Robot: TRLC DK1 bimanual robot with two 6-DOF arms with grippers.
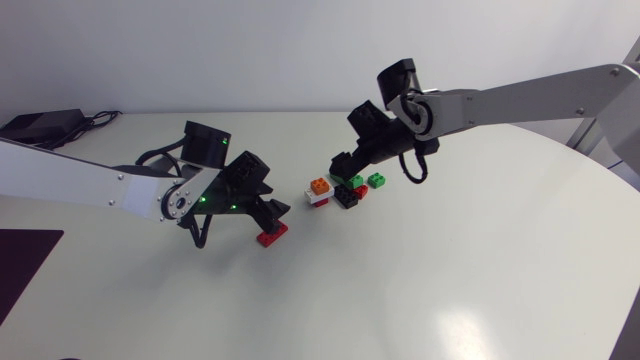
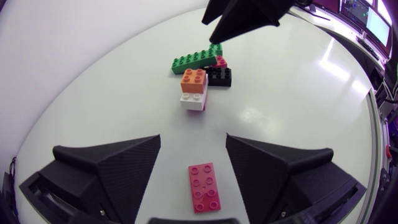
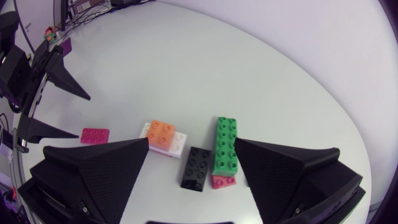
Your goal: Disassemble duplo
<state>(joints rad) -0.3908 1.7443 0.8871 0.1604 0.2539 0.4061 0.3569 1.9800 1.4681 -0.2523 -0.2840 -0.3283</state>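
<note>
The left hand (image 1: 268, 212) hangs low over the bench (image 1: 450, 280) with its fingers spread wide. A flat red brick (image 2: 204, 186) lies on the bench between them, and the left wrist view shows a clear gap to each finger, so nothing is held. Ahead of this hand sits the cluster of remaining bricks. An orange brick (image 2: 193, 77) is stacked on a white brick (image 2: 193, 101). Just beyond them a black brick (image 2: 219, 76) lies flat. A long green brick (image 2: 198, 60) rests on a small red brick (image 2: 222, 62), which peeks out at one end. The right hand (image 1: 345, 165) comes in from the far side and hovers over that cluster, its fingers also wide apart and closed on nothing. In its own wrist view the black brick and the long green brick lie side by side between its fingers. The green one is close to one finger, though I cannot tell whether they touch. The orange and white stack sits just beside the black brick, toward the other finger. The two hands are near each other but apart.
</note>
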